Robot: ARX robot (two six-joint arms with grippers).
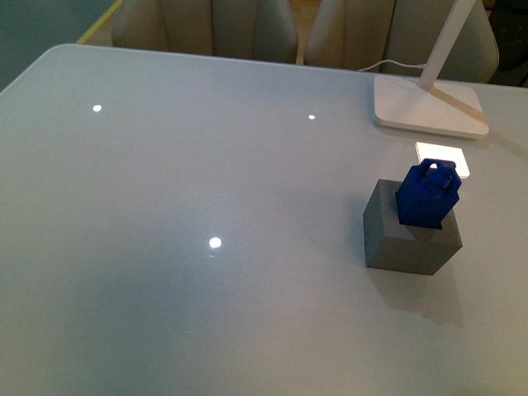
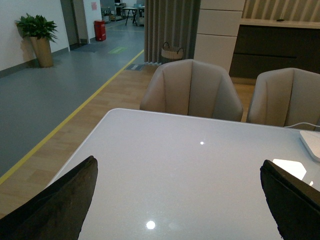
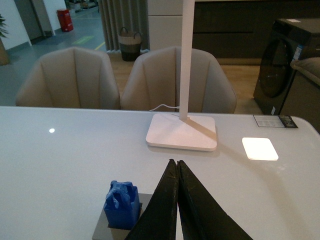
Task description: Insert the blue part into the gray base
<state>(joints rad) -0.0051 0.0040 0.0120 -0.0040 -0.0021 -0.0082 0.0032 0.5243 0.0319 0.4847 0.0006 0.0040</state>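
Observation:
The blue part (image 1: pixel 427 195) stands in the square hole on top of the gray base (image 1: pixel 408 239) at the right of the table, most of it still above the top face, leaning slightly. Both also show in the right wrist view, the blue part (image 3: pixel 121 205) on the gray base (image 3: pixel 104 230). My right gripper (image 3: pixel 177 162) is shut and empty, apart from the blue part and beside it. My left gripper (image 2: pixel 179 170) is open and empty over bare table; neither task object shows in its view. Neither arm shows in the front view.
A white lamp foot (image 1: pixel 427 106) with a slanted arm stands at the back right, its cable trailing off. A bright light patch (image 1: pixel 442 157) lies just behind the base. Beige chairs (image 1: pixel 206 29) line the far table edge.

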